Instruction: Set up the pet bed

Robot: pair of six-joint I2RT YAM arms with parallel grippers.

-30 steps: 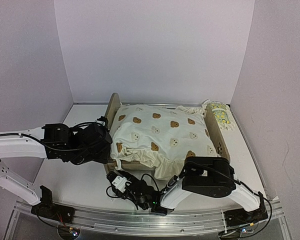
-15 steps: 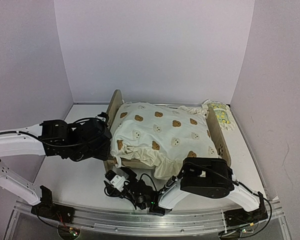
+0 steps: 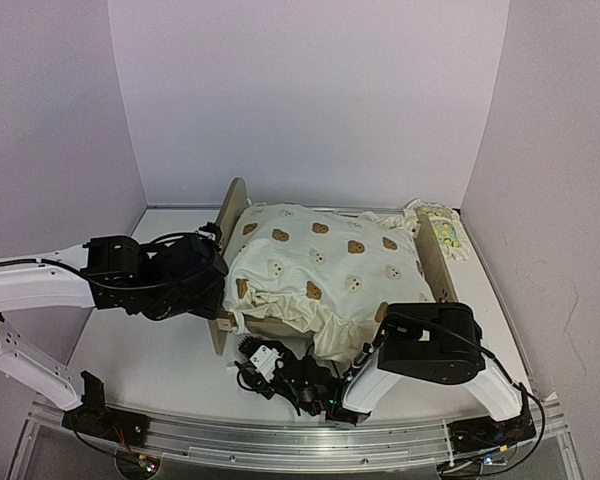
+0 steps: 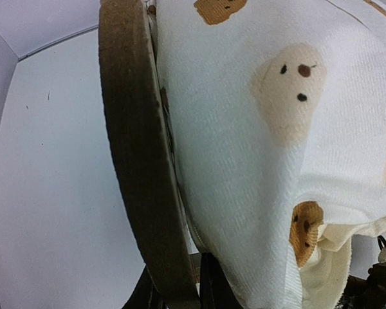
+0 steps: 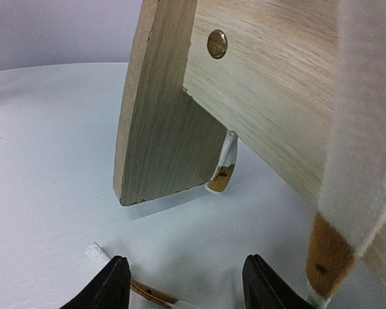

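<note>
No writing, number, brand mark or sign can be read in any of the views. The cushion [image 3: 325, 265] lying on the pet bed [image 3: 229, 212] carries only printed bear faces, and the small pillow [image 3: 442, 230] beside it shows a yellow-green pattern with no letters that can be made out.
</note>
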